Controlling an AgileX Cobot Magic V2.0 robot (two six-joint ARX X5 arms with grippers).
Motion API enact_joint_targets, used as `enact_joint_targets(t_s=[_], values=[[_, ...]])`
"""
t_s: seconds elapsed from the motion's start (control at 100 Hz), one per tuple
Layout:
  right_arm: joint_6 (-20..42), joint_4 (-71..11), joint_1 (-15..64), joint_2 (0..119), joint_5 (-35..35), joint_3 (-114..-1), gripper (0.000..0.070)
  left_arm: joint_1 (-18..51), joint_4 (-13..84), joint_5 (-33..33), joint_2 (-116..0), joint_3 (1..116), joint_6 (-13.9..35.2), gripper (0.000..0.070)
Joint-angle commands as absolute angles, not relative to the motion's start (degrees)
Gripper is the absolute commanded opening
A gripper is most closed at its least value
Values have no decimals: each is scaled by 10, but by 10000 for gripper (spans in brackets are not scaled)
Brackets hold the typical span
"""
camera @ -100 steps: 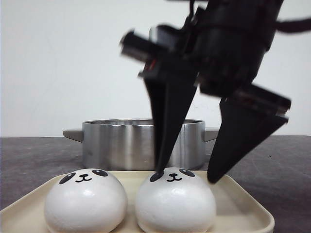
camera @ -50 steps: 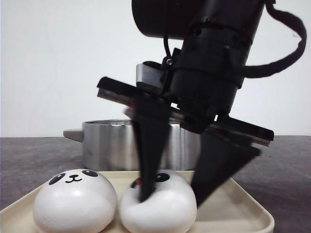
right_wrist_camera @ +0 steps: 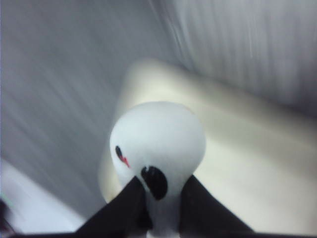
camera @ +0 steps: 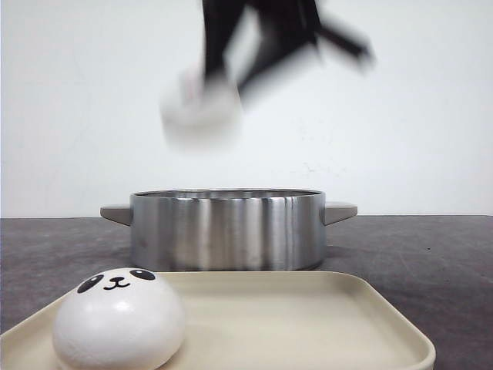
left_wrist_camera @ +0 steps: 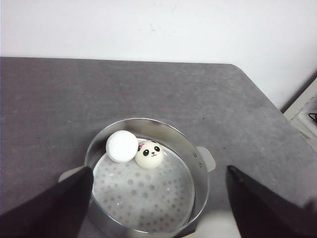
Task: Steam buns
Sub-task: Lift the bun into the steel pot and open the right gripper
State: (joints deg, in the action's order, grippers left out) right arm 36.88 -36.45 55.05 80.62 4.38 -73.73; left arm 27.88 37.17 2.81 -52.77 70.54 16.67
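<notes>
Bun (right_wrist_camera: 157,144) pinched in right end effector (right_wrist_camera: 162,196) — pot (left_wrist_camera: 148,183) interior, two buns (left_wrist_camera: 149,154), left wrist view only

Bun (camera: 118,317) on tray (camera: 308,324), before pot (camera: 227,230)

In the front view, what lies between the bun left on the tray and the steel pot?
Only bare cream tray, front view; bun near, pot behind.

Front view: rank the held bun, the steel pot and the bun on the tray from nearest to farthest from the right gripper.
1. Held bun: in the right gripper, its jaws shut on it, high above the pot.
2. Steel pot: below it, mid-table.
3. Bun on the tray: lowest, on the left of the cream tray.
</notes>
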Motion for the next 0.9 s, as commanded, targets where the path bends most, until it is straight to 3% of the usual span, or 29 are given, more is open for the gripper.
enact_joint_targets(t_s=[0.0,0.29,0.58,0.63,0.71,0.74,0.89], values=[[306,-372,525,827,76,-757,7,282,362,25,-531,717,156,512],[246,-323,393,928,10,-773,7,282,363,25,-531,717,156,512],[244,-269,350,1018,-79,-773,18,282,367,25,-531,717,154,512],[244,-267,350,1024,-79,-773,91,282,369,25,-532,717,154,512],[244,-267,350,1032,-79,-773,339,282,378,22,-532,717,154,512],[244,-266,350,1034,-80,-773,401,282,382,17,-532,717,155,512],[240,-270,350,1035,-79,-773,419,282,409,-2,-532,717,154,512]])
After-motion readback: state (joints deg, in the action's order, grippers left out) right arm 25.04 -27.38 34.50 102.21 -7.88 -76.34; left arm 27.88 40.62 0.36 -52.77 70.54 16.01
